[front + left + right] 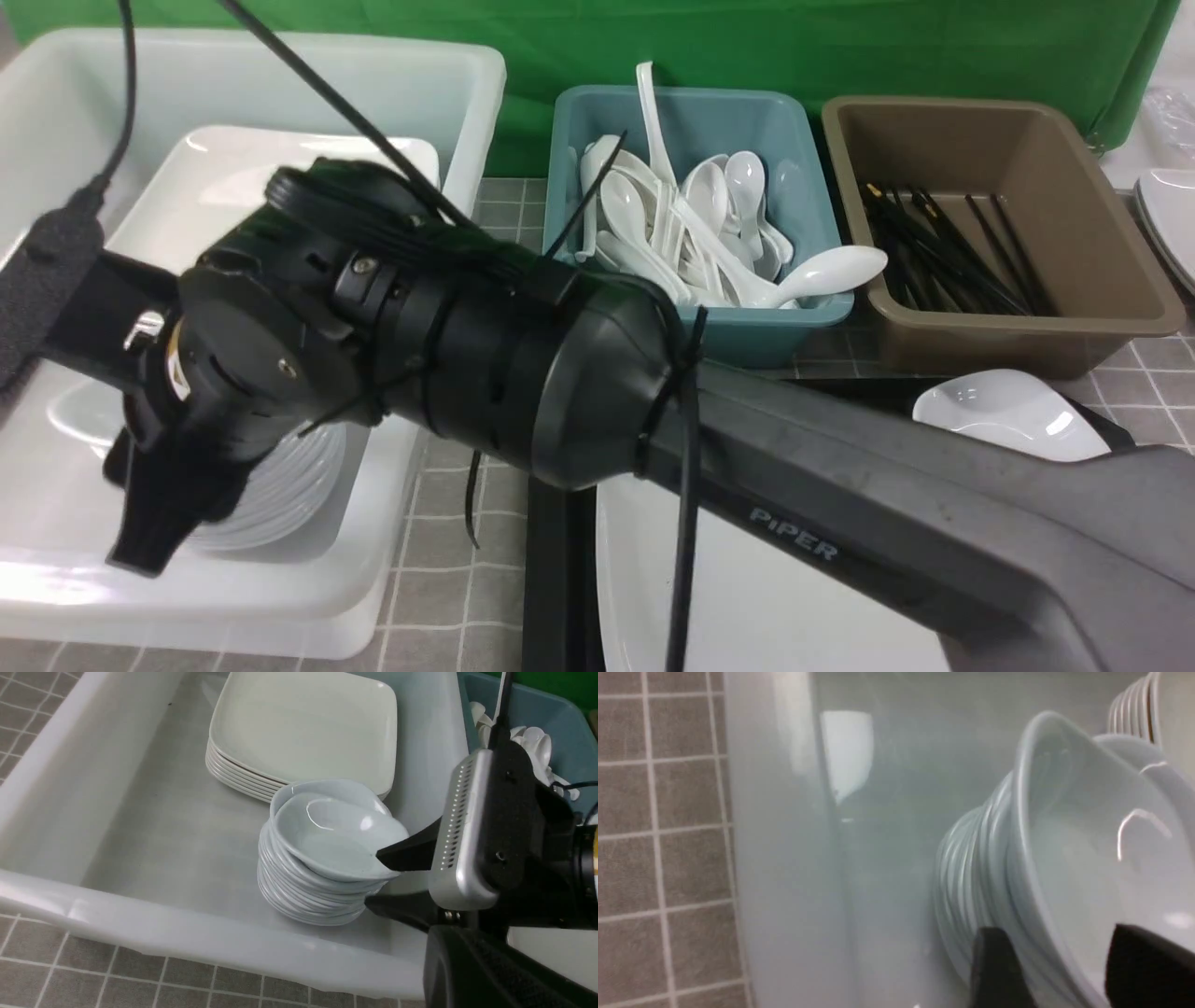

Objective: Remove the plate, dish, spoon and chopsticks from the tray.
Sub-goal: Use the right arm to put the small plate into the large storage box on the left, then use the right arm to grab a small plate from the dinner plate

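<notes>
While the right arm is reaching across into the translucent white plastic tub [140, 933], the right gripper [373, 879] is hanging at the tub's stack of small rounded white dishes [299, 896].

- Item: small glossy white dish [327, 835], lying topmost on that stack, sitting a little askew and overhanging toward the gripper.
- Item: black fingers [406, 851], standing spread apart, one over the dish's rim and one beside the stack below it, gripping nothing.
- Item: left gripper, fingers closed; they are holding nothing.
- Item: pile of large white square plates [303, 723], lying behind the dishes in the same tub.
- Item: large white square plate [766, 607], showing partly under the arm, apparently lying on the black plastic tray [551, 560].

The step in hand is looking like the dish's release. Doing it well is meaning drawing the fingers straight back off the rim without lifting or nudging, since the crooked dish is looking ready to slide.
</notes>
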Controlling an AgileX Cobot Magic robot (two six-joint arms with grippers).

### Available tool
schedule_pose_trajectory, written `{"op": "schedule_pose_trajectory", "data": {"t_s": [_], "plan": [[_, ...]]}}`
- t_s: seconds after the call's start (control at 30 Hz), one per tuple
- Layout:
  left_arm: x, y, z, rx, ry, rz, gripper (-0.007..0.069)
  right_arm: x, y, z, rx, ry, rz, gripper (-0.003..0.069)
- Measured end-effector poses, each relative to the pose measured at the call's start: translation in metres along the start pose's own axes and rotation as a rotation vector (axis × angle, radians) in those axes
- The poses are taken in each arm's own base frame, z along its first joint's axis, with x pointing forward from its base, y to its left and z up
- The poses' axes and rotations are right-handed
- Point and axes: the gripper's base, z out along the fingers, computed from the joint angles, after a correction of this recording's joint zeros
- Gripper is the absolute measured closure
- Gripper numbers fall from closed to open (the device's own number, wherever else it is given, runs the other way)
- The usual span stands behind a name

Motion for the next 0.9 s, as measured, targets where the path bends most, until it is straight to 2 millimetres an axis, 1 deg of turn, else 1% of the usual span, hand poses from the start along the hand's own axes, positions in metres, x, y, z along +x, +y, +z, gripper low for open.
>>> {"op": "schedule_pose_trajectory", "data": {"t_s": [0.03, 0.07, 0.1, 0.17, 0.2, 0.27, 0.3, 0.33, 0.37, 0.4, 0.43, 0.47, 0.5, 0.53, 0.57, 0.6, 0.63, 0.67, 0.7, 0.73, 0.77, 0.8, 0.9], "plan": [[0.000, 0.000, 0.000, 0.005, 0.002, -0.002, 0.0622, 0.000, 0.002, -0.008, -0.006, 0.022, 0.023, 0.0153], [0.001, -0.002, 0.000, 0.017, 0.006, -0.005, 0.0622, -0.002, 0.005, -0.027, -0.011, 0.048, 0.044, 0.0092], [0.001, -0.003, 0.000, 0.035, 0.012, -0.009, 0.0622, -0.002, 0.006, -0.041, -0.006, 0.078, 0.050, 0.0060], [0.001, -0.006, 0.000, 0.061, 0.015, -0.015, 0.0622, -0.003, 0.005, -0.072, 0.023, 0.108, 0.038, 0.0041], [0.001, -0.008, 0.000, 0.088, 0.013, -0.025, 0.0622, -0.002, -0.001, -0.099, 0.071, 0.130, 0.028, 0.0055], [-0.001, -0.011, 0.001, 0.120, 0.006, -0.027, 0.0622, 0.002, -0.016, -0.143, 0.181, 0.132, 0.034, 0.0133], [-0.001, -0.013, 0.002, 0.133, 0.010, -0.023, 0.0622, 0.006, -0.023, -0.150, 0.213, 0.137, 0.042, 0.0176], [-0.002, -0.016, 0.005, 0.153, 0.031, -0.016, 0.0622, 0.013, -0.037, -0.169, 0.264, 0.129, 0.084, 0.0265], [-0.002, -0.019, 0.007, 0.168, 0.051, -0.005, 0.0622, 0.023, -0.053, -0.187, 0.302, 0.121, 0.147, 0.0372], [-0.002, -0.022, 0.012, 0.187, 0.089, 0.009, 0.0622, 0.037, -0.070, -0.202, 0.334, 0.130, 0.216, 0.0473], [-0.003, -0.028, 0.020, 0.216, 0.142, 0.028, 0.0622, 0.058, -0.085, -0.210, 0.347, 0.164, 0.278, 0.0539], [-0.004, -0.036, 0.029, 0.268, 0.202, 0.064, 0.0622, 0.094, -0.106, -0.222, 0.359, 0.230, 0.355, 0.0591], [-0.004, -0.037, 0.031, 0.274, 0.209, 0.069, 0.0622, 0.096, -0.109, -0.227, 0.367, 0.224, 0.363, 0.0594], [-0.005, -0.041, 0.037, 0.303, 0.238, 0.090, 0.0622, 0.121, -0.118, -0.232, 0.372, 0.281, 0.395, 0.0603], [-0.006, -0.049, 0.050, 0.360, 0.294, 0.130, 0.0622, 0.162, -0.124, -0.231, 0.366, 0.389, 0.438, 0.0601], [-0.006, -0.052, 0.055, 0.378, 0.317, 0.145, 0.0622, 0.175, -0.128, -0.235, 0.372, 0.412, 0.458, 0.0596], [-0.006, -0.056, 0.063, 0.407, 0.350, 0.161, 0.0622, 0.201, -0.128, -0.231, 0.357, 0.481, 0.485, 0.0582], [-0.005, -0.059, 0.071, 0.423, 0.376, 0.170, 0.0622, 0.228, -0.130, -0.231, 0.358, 0.526, 0.516, 0.0551], [-0.005, -0.062, 0.082, 0.440, 0.406, 0.181, 0.0622, 0.251, -0.129, -0.225, 0.347, 0.569, 0.537, 0.0522], [-0.004, -0.064, 0.092, 0.449, 0.431, 0.194, 0.0622, 0.277, -0.131, -0.221, 0.360, 0.584, 0.569, 0.0454], [-0.004, -0.066, 0.099, 0.453, 0.447, 0.198, 0.0622, 0.291, -0.129, -0.215, 0.352, 0.603, 0.580, 0.0421], [-0.003, -0.067, 0.107, 0.460, 0.463, 0.208, 0.0622, 0.310, -0.129, -0.207, 0.363, 0.598, 0.598, 0.0338], [0.000, -0.068, 0.124, 0.454, 0.504, 0.222, 0.0622, 0.336, -0.124, -0.185, 0.365, 0.571, 0.580, 0.0202]]}}
